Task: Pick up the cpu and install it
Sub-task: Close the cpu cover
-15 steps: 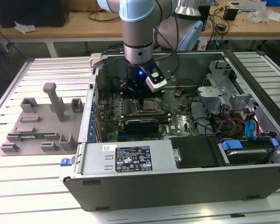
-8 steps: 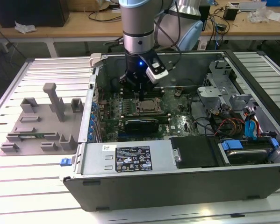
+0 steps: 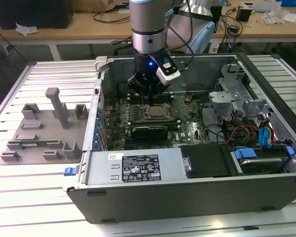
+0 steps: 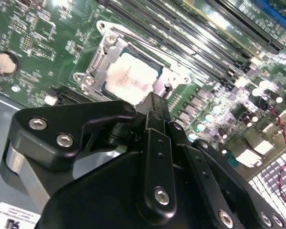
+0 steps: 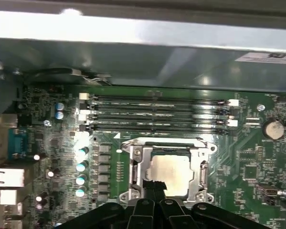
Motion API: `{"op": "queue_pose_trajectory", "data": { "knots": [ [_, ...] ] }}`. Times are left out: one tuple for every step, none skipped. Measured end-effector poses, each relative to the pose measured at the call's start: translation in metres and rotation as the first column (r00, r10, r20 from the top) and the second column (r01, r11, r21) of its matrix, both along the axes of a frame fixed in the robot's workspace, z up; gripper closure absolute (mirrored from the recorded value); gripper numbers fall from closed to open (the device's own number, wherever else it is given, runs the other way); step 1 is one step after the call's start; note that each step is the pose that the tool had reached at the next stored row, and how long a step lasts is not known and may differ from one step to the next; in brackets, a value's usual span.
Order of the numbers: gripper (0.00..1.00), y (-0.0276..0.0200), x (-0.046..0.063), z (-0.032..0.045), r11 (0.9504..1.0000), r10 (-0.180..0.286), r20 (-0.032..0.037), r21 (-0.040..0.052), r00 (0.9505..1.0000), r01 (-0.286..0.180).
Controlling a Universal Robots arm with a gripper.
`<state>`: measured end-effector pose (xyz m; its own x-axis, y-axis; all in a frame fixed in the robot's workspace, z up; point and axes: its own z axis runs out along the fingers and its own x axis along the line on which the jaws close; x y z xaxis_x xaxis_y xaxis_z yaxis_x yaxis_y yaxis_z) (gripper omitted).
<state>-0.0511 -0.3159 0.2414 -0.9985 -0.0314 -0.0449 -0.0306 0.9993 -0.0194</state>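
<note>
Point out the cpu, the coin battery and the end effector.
cpu (image 5: 170, 174): first wrist view, middle of its metal top.
coin battery (image 5: 275, 129): first wrist view, centre of its face.
end effector (image 4: 154, 100): second wrist view, at its fingertips.

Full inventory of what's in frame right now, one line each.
cpu: one, silvery-grey, within the socket frame
socket frame: one, silver, on the motherboard
motherboard: one, green, inside the computer case
memory slots: four, black, beside the socket frame
computer case: one, grey, open, on the table
power supply: one, silver, inside the case's near wall
fixture tray: one, grey, exterior view's left of the case
table: one, pale slatted metal
gripper: one, black, shut, tips over the cpu's edge
</note>
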Motion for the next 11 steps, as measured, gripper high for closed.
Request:
{"op": "queue_pose_trajectory", "data": {
  "knots": [
    [0.89, -0.0001, 0.003, 0.0, 1.0, 0.0, -0.0009, 0.0, 1.0, 0.0],
    [0.89, -0.0003, 0.007, 0.0, 1.0, 0.0, -0.0021, 0.0, 1.0, 0.0],
    [0.89, -0.0005, 0.012, 0.0, 1.0, 0.0, -0.0042, 0.0, 1.0, 0.0],
    [0.89, -0.0005, 0.016, 0.0, 1.0, 0.0, -0.0054, 0.0, 1.0, 0.0],
    [0.89, -0.0006, 0.019, 0.0, 1.0, 0.0, -0.0064, 0.0001, 1.0, 0.0],
    [0.89, -0.0006, 0.021, 0.0, 1.0, 0.0, -0.0075, 0.0, 1.0, 0.0],
    [0.89, -0.0006, 0.022, 0.0, 1.0, 0.0, -0.0081, 0.0, 1.0, 0.0],
    [0.89, -0.0006, 0.022, 0.0001, 1.0, 0.0, -0.0085, -0.0001, 1.0, 0.0],
    [0.89, -0.0006, 0.022, 0.0007, 1.0, 0.0, -0.0085, -0.0001, 1.0, 0.0],
    [0.89, -0.0005, 0.022, 0.0025, 1.0, 0.0, -0.0084, 0.0, 1.0, 0.0],
    [0.89, -0.0005, 0.022, 0.0035, 1.0, 0.0, -0.0085, 0.0, 1.0, 0.0]
  ]
}}
